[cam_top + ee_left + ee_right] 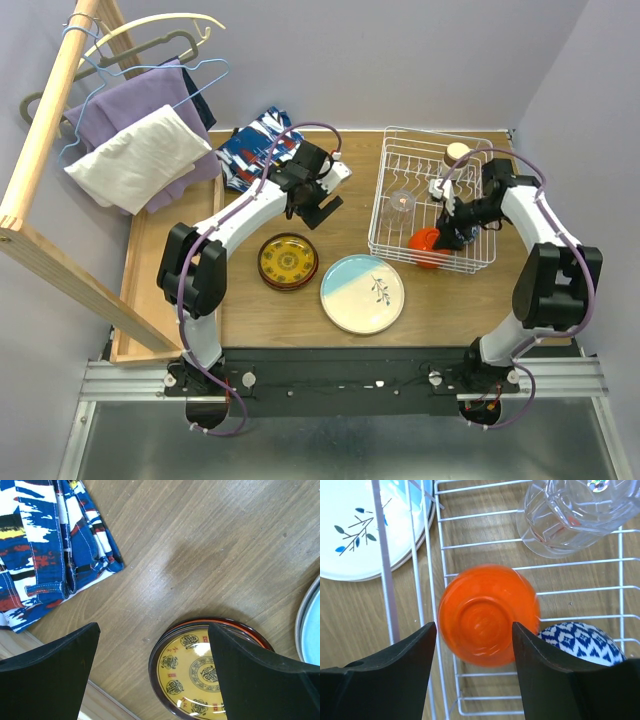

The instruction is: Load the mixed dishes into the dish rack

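Observation:
An orange-red bowl (485, 617) lies upside down at the middle of the near side of the white dish rack (480, 544), slightly blurred. My right gripper (474, 625) hangs open right above it, a finger on each side, neither pressing it. A blue-patterned bowl (580, 640) and a clear glass (570, 515) also lie in the rack (380, 205). The pale blue-cream sprig plate (362, 293) and the dark red-yellow plate (288, 261) rest on the table. My left gripper (152, 630) is open and empty above the table, just beyond the patterned plate (190, 675).
The blue-red-white cloth (255, 145) lies at the back of the table behind the left arm. Wire hangers and draped clothes (140, 150) hang from a wooden rail at far left. A round pale-topped item (457, 152) sits in the rack's far corner.

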Robot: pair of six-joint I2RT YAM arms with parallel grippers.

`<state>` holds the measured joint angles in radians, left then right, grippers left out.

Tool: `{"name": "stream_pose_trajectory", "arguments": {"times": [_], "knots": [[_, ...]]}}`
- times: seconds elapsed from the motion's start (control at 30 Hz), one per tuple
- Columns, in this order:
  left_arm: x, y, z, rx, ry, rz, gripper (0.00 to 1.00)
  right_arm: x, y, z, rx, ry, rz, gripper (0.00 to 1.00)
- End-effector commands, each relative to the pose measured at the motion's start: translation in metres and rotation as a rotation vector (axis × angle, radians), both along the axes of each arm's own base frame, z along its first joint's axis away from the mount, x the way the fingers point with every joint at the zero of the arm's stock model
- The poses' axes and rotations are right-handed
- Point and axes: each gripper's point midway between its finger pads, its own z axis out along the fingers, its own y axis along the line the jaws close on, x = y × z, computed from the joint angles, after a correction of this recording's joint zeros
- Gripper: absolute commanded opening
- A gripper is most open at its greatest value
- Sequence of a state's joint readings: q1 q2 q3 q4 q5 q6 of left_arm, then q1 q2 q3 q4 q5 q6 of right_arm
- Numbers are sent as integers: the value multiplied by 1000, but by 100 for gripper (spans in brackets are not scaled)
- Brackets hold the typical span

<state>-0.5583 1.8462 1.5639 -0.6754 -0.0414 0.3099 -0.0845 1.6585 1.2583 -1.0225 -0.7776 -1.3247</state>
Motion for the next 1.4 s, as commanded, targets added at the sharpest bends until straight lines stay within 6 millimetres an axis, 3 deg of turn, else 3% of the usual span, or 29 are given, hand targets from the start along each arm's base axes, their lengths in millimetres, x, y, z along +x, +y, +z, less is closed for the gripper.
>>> {"name": "stream_pose_trajectory", "arguments": {"times": [0.0,0.1,0.27,0.33,0.43,0.5,0.57,0.63,0.67,0.7,0.73,0.87,0.9,0.97,1.03,1.37], "knots": [[8,-11,24,-54,-56,-11,99,2,-7,38,-44,-40,-58,71],[7,-18,33,-106,-49,10,99,22,-8,58,-27,-68,-164,73],[-11,-43,38,-262,48,16,98,54,-4,72,42,-77,-310,80],[-15,-50,34,-293,87,39,97,65,6,81,57,-97,-313,80],[-15,-56,45,-326,80,27,93,79,20,82,57,-97,-309,83],[-13,-58,57,-333,56,10,89,79,37,75,50,-55,-268,80],[-12,-56,65,-329,36,-3,84,82,48,87,64,-53,-238,74],[-13,-51,72,-315,12,-18,80,64,60,76,50,39,-146,71],[-15,-49,73,-307,6,-23,80,64,62,87,50,29,-110,71],[-17,-46,79,-297,-16,-41,80,41,63,85,47,122,-82,72],[-17,-40,81,-277,-35,-33,82,35,63,85,35,117,-25,74],[-22,-14,75,-189,-88,-15,90,1,51,88,-25,126,19,75],[-24,-10,80,-182,-107,-18,91,-12,45,76,-62,139,42,76],[-27,0,75,-143,-112,-21,93,-26,39,75,-110,72,112,77],[-31,7,77,-131,-123,-25,94,-40,32,63,-160,79,151,76],[-36,21,55,-97,-89,-16,95,-76,18,23,-286,138,275,74]]}}
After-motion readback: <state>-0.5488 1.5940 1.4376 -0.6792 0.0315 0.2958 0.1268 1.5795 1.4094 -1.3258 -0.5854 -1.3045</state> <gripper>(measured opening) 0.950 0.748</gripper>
